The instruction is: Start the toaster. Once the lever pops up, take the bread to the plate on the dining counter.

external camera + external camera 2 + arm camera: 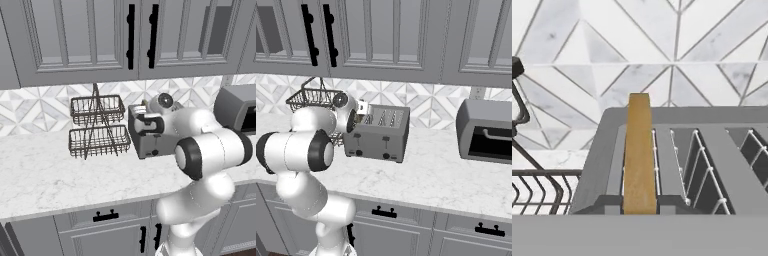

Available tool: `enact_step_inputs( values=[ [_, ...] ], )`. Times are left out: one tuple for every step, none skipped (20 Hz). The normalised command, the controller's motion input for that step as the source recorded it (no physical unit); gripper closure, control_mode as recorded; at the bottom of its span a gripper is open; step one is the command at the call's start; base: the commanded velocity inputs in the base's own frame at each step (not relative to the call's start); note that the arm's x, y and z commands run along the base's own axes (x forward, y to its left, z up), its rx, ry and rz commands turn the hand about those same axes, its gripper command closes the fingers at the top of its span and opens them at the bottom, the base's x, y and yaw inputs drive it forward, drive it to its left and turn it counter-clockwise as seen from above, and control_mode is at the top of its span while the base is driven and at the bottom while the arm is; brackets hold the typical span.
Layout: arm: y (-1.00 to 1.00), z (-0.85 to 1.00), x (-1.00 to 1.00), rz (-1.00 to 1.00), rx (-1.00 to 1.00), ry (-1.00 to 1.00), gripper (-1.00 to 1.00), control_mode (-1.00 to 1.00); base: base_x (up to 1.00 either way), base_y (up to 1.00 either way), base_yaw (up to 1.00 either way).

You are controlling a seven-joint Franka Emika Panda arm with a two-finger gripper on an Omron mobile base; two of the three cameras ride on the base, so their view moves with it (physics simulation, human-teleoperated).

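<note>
The jaws are closed on the bread slice, the hand (pixel 358 114) poised just above the left end of the toaster (pixel 378 132), looking down into its slots. From the left side the hand (pixel 150 124) sits against the toaster's near end, so I can't see the fingertips themselves.

Right under the hand, the bread (pixel 640 155) stands on edge in the outermost slot, its tan top crust showing above the grey rim; the other slots (pixel 704 165) beside it show bare wire guides. The slice looks light and stiff, with a dry, rough crust that shouldn't slip, but it is thin and could crumble if pinched hard. I'd say the place to take it is across its two flat faces at the exposed top edge, then lifted vertically so it doesn't scrape the wires.

On the toaster's front, small dark lever tabs (pixel 357 136) sit in their slots above round knobs. The toaster stands on the marble counter (pixel 441 175), with a wire basket rack (pixel 97 125) to its left and a toaster oven (pixel 487 132) well to its right.
</note>
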Motion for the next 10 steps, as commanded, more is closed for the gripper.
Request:
enact_step_inputs(
  values=[
    [0.00,0.42,-0.32,0.00,0.00,-0.13,1.00,-1.00,0.00,0.00,0.00],
    [0.00,0.46,-0.29,0.00,0.00,-0.12,1.00,-1.00,0.00,0.00,0.00],
    [0.00,0.56,-0.24,0.00,0.00,-0.06,1.00,-1.00,0.00,0.00,0.00],
    [0.00,0.57,-0.25,0.00,0.00,-0.07,1.00,-1.00,0.00,0.00,0.00],
    [0.00,0.64,-0.31,0.00,0.00,-0.07,1.00,-1.00,0.00,0.00,0.00],
    [0.00,0.74,-0.26,0.00,0.00,-0.03,1.00,-1.00,0.00,0.00,0.00],
    [0.00,0.76,-0.25,0.00,0.00,0.00,1.00,-1.00,0.00,0.00,0.00],
    [0.00,0.74,-0.26,-0.01,0.00,0.00,1.00,-1.00,0.00,0.00,0.00],
    [0.00,0.74,-0.36,-0.02,0.00,0.00,1.00,-1.00,0.00,0.00,0.00],
    [0.00,0.79,-0.38,-0.02,0.00,0.00,1.00,-1.00,0.00,0.00,0.00]
  ],
)
